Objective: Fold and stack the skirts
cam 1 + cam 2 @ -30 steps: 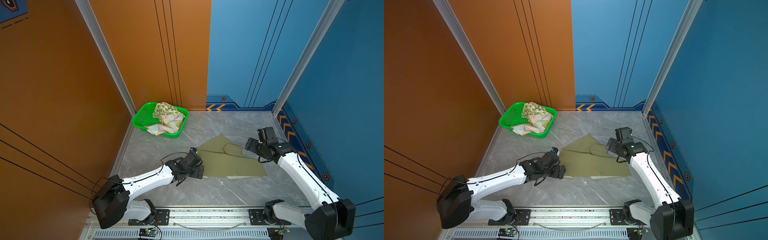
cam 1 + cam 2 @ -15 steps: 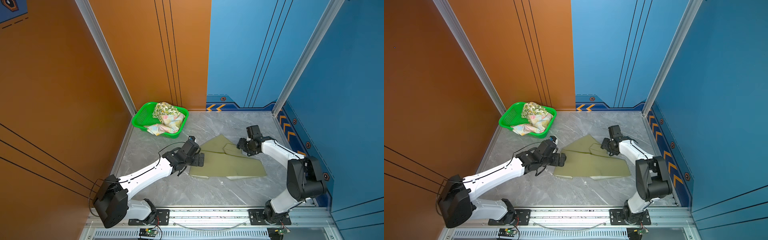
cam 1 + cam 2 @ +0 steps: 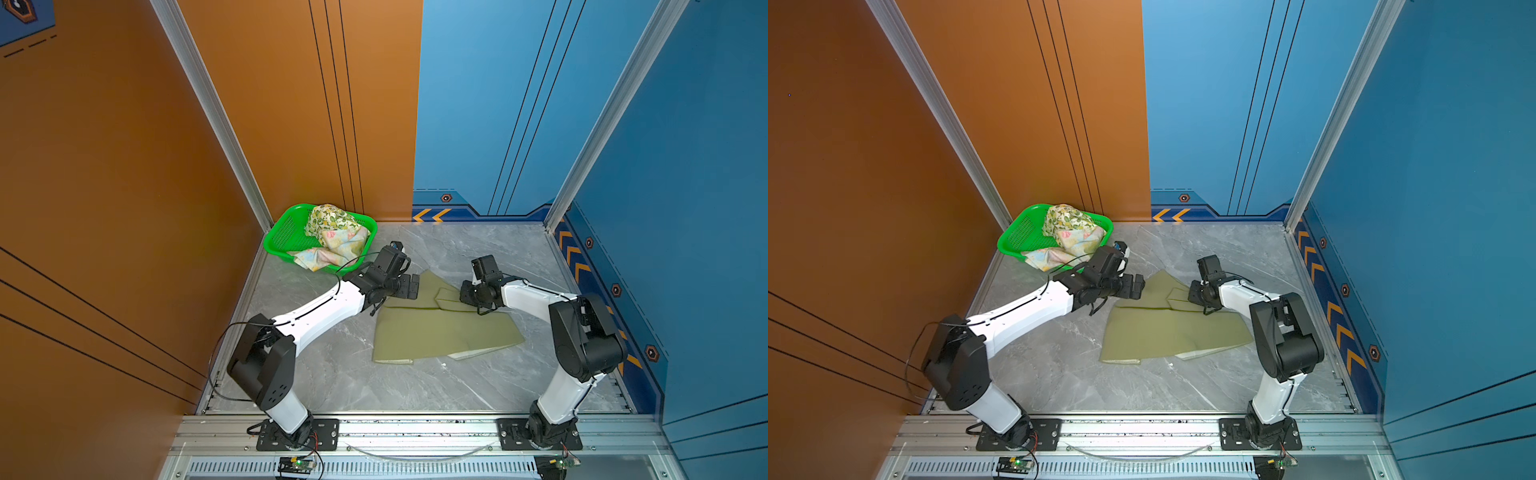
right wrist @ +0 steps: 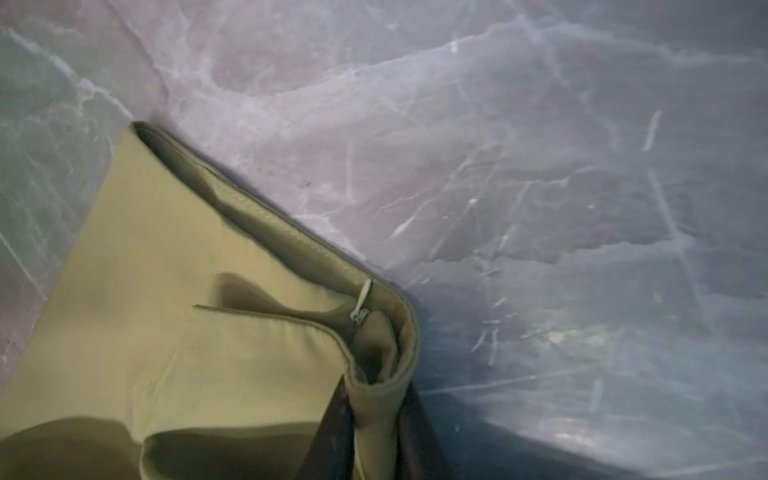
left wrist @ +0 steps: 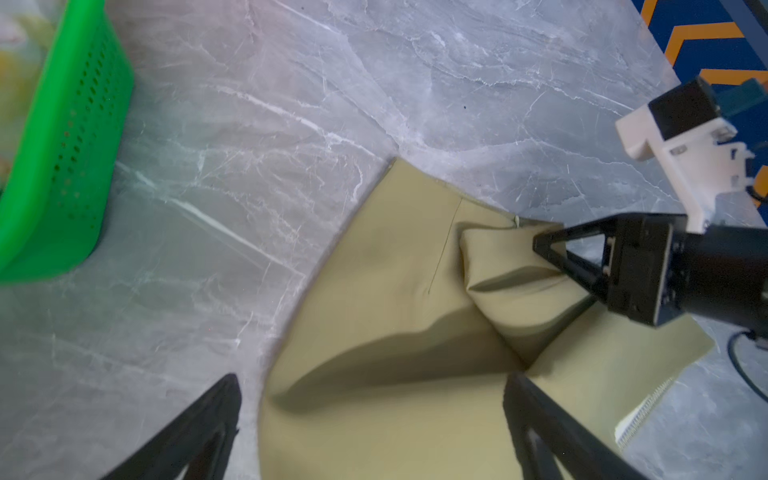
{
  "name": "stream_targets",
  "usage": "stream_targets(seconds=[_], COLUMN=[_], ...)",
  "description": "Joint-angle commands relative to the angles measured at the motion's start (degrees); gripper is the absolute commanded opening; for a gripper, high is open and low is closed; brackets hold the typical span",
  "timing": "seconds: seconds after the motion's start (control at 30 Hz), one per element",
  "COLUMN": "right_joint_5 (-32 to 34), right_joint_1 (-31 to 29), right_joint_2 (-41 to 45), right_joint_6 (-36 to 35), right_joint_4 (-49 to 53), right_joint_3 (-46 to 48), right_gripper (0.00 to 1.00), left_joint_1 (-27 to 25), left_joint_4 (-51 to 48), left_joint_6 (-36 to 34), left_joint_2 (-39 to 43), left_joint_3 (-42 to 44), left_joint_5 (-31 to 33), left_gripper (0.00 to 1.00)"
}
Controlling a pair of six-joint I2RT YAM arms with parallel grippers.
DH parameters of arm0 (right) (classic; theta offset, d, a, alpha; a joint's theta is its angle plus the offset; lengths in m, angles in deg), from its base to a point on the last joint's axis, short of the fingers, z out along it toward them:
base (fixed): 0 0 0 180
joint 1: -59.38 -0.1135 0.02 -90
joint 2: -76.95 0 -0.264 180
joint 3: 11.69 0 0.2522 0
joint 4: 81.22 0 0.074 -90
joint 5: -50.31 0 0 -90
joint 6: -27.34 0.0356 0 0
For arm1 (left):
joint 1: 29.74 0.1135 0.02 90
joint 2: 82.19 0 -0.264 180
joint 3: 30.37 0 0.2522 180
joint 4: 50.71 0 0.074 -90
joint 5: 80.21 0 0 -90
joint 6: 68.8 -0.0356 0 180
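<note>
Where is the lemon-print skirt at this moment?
In both top views the lemon-print skirt lies in the green basket at the far left corner, on the pastel floral skirt.

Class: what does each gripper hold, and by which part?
The right gripper pinches the olive-green skirt at its waistband corner, beside the zipper pull. The left gripper, open, holds nothing.

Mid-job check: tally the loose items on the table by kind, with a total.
Skirts: 3 (olive-green skirt on the table; floral skirt and lemon-print skirt in the green basket)
Baskets: 1
Total: 4
</note>
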Motion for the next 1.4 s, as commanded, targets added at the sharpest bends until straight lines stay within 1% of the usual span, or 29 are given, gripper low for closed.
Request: stream_targets(seconds=[0.0, 0.1, 0.17, 0.2, 0.33, 0.43, 0.6, 0.7, 0.9, 0.93, 1.03, 1.13, 1.23, 1.27, 1.3, 1.33, 1.37], right_joint_5=[1.5, 2.1, 3.0, 3.5, 3.6, 3.4, 4.2, 4.7, 5.6, 5.8, 6.9, 7.1, 6.9, 6.9, 7.0, 7.2, 7.3], right_joint_1=[-2.1, -3.9, -4.6, -4.7, -4.6, -4.5, -4.3, -3.9, -3.2, -3.2, -2.7, -1.6, -0.6, -0.5, -0.2, -0.1, 0.1], right_joint_2=[2.7, 4.4, 5.2, 5.6, 8.4, 10.5, 13.6, 15.4, 19.2, 19.8, 21.9, 23.6, 24.6, 24.7, 24.8, 24.9, 24.8], right_joint_6=[-2.6, -3.6, -3.9, -3.9, -4.8, -4.6, -4.0, -3.6, -1.9, -1.7, -1.4, -1.3, -1.3, -1.3, -1.3, -1.4, -1.3], right_joint_4=[-1.0, -0.8, -0.3, -0.2, 0.1, 0.2, -0.2, -1.5, -3.6, -3.7, -4.2, -4.1, -4.1, -4.4, -4.8, -5.0, -5.5], right_joint_3=[2.5, 4.6, 5.4, 6.0, 6.9, 7.3, 8.2, 9.4, 12.0, 12.4, 13.9, 14.8, 14.9, 15.1, 15.3, 15.3, 15.4], right_gripper=[0.19, 0.19, 0.22, 0.26, 0.54, 0.62, 0.63, 0.63, 0.62, 0.62, 0.61, 0.61, 0.61, 0.61, 0.61, 0.61, 0.61], left_joint_1=[0.9, 1.7, 2.3, 2.6, 3.7, 4.1, 5.0, 5.1, 5.1, 5.2, 5.1, 4.9, 4.6, 4.6, 4.7, 4.6, 4.6], left_joint_4=[0.3, 0.6, 1.5, 1.7, 2.1, 2.3, 2.7, 1.9, -1.9, -2.6, -4.6, -5.3, -5.3, -5.3, -5.3, -5.3, -5.3], left_joint_6=[-4.4, -5.7, -6.2, -6.5, -8.9, -11.3, -14.0, -15.3, -15.4, -15.3, -14.9, -14.7, -15.1, -15.1, -15.0, -14.8, -14.7], left_joint_2=[-5.8, -10.5, -13.0, -14.3, -19.0, -21.9, -25.8, -28.8, -34.5, -35.2, -37.3, -37.7, -37.4, -37.2, -37.0, -36.6, -35.9], left_joint_3=[-4.4, -7.4, -8.6, -9.1, -11.5, -13.6, -16.9, -19.8, -26.5, -27.5, -29.8, -29.8, -28.8, -28.8, -29.0, -29.3, -29.6], left_joint_5=[-3.1, -4.1, -4.6, -5.1, -7.7, -10.1, -15.9, -18.2, -19.2, -19.2, -19.6, -19.7, -19.1, -19.3, -19.4, -19.1, -19.0], left_gripper=[0.99, 0.99, 0.99, 0.99, 1.0, 0.99, 0.97, 0.94, 0.88, 0.82, 0.73, 0.57, 0.33, 0.23, 0.1, 0.02, 0.0])
